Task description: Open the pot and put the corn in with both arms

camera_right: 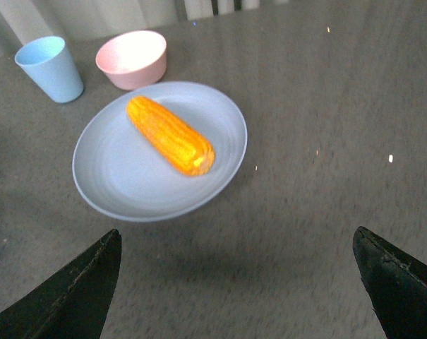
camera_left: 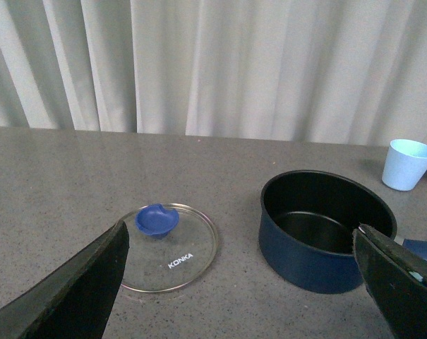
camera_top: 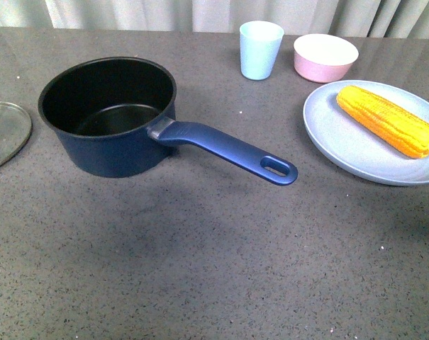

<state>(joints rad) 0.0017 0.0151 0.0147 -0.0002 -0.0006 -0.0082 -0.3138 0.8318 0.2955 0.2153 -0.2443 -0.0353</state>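
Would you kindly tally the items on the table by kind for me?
Pot: 1
Glass lid: 1
Cup: 1
Bowl: 1
Plate: 1
Corn cob: 1
Total: 6

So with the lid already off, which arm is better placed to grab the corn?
Right. The right gripper, open, faces the corn on the plate, on the robot's right side. The left gripper, also open, is over by the lid and the pot, away from the corn.
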